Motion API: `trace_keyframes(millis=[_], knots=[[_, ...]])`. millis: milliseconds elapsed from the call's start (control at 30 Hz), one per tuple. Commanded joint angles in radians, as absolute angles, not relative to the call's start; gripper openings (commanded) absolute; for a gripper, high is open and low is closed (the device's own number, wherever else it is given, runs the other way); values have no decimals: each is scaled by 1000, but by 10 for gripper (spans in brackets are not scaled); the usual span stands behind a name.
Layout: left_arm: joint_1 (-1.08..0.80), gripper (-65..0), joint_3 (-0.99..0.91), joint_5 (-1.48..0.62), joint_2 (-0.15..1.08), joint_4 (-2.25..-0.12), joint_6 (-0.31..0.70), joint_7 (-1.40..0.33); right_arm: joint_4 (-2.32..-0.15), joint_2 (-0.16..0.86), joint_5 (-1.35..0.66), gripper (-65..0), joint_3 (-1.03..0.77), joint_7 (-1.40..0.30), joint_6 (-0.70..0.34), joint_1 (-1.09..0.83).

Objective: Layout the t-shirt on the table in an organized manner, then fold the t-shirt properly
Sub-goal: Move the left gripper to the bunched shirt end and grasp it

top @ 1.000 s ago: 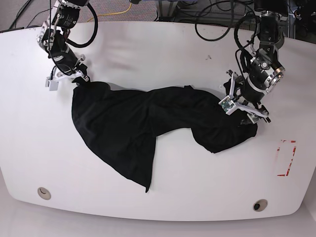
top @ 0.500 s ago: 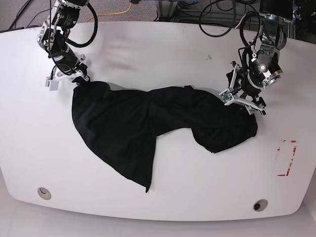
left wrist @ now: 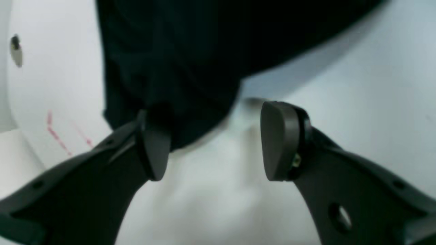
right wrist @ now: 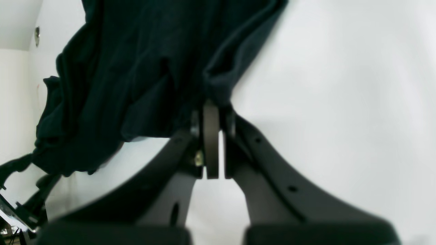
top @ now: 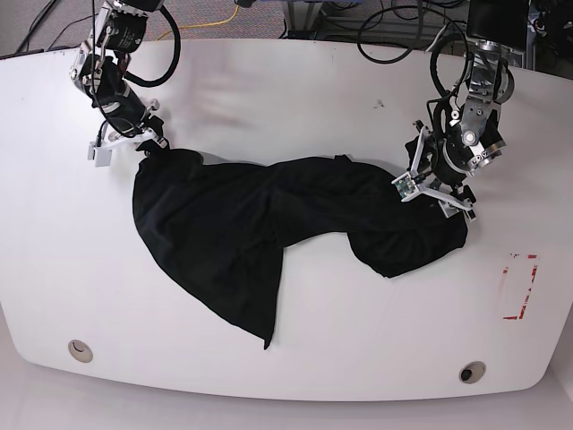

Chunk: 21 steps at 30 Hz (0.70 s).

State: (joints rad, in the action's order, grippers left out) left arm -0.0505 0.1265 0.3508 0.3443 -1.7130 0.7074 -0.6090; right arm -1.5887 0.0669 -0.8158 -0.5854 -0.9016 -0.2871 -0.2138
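black t-shirt (top: 269, 242) sprawled across the middle of the table (top: 295, 367), bunched and twisted, one long tail trailing toward the near edge, a rounded lump toward the right end short of the red tape outline (top: 519, 287). not yet laid flat; layout step judged barely begun.

right gripper (right wrist: 211, 112) clamped tight on a pinch of the shirt's edge, near the far left corner of the table, cloth hanging off the closed pads in soft folds. left gripper (left wrist: 214, 139) spread wide just beside the rounded lump, holding nothing; one fingertip (left wrist: 155, 149) overlapping the hem in the wrist view, contact not certain through the blur.

likely handling: light, limp, no stiffness at all, so sure to sag and drag wherever unsupported. glossy tabletop probably lets it slide easily when pulled. nothing fragile. thin layers apt to be pinched together by mistake.

best holds, as a guess: hem corners or shoulder seams, single layer, both ends at once, then pulled apart to draw the twist out.
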Motion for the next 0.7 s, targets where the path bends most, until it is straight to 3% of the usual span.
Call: trace_keyframes(millis=[0, 667], knots=[[-27, -264, 120, 354, 354, -1710, 698, -590, -1606, 77, -832, -650, -588, -891, -294, -205], [41, -264, 120, 467, 278, -1604, 698, -496, -1606, 77, -832, -650, -588, -891, -294, -205]])
